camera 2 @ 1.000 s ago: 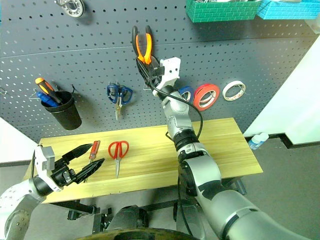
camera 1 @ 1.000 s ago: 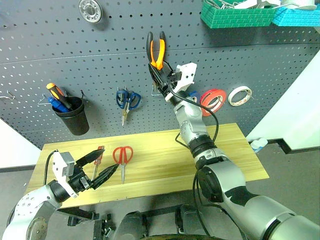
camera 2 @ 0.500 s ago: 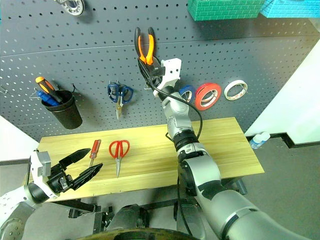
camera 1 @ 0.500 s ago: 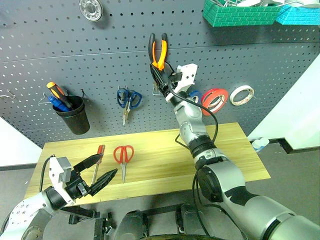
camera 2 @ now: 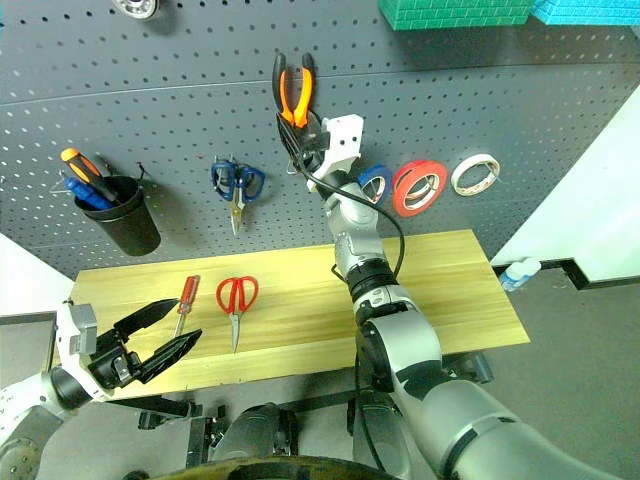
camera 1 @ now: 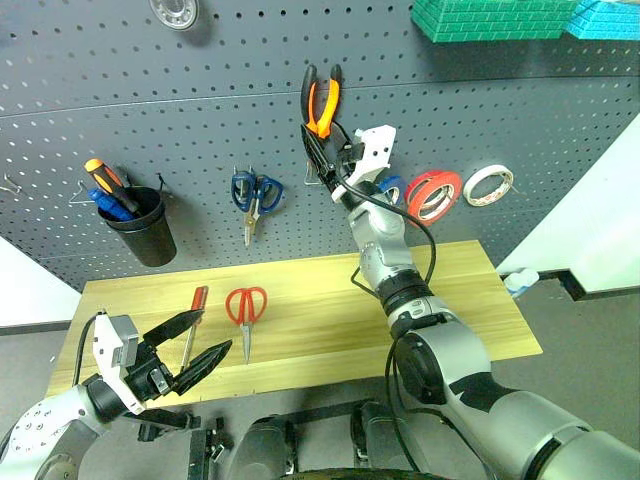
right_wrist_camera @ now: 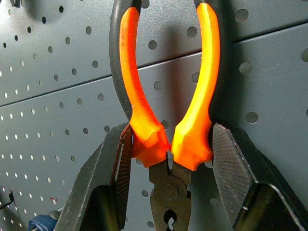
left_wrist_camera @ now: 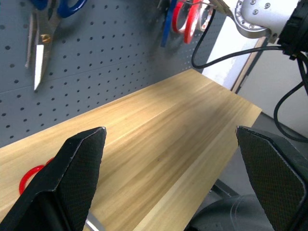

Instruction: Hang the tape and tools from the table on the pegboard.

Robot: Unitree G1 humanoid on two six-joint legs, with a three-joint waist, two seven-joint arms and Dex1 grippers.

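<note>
A grey pegboard (camera 1: pixel 200 120) rises behind a pale wooden table (camera 1: pixel 320 320). The right gripper (camera 1: pixel 318 150), raised against the board, is clamped on the pliers (camera 1: pixel 319 98), gripping them at the base of the orange handles, which point up while the steel nose hangs down between its fingers (right_wrist_camera: pixel 108 178). The red tape (camera 1: pixel 432 195) hangs on the board just right of that arm. Red scissors (camera 1: pixel 245 312) and a red screwdriver (camera 1: pixel 193 312) lie side by side on the table's left part. The left gripper (camera 1: pixel 185 345) hovers at the table's near edge, fingers spread wide, holding nothing.
</note>
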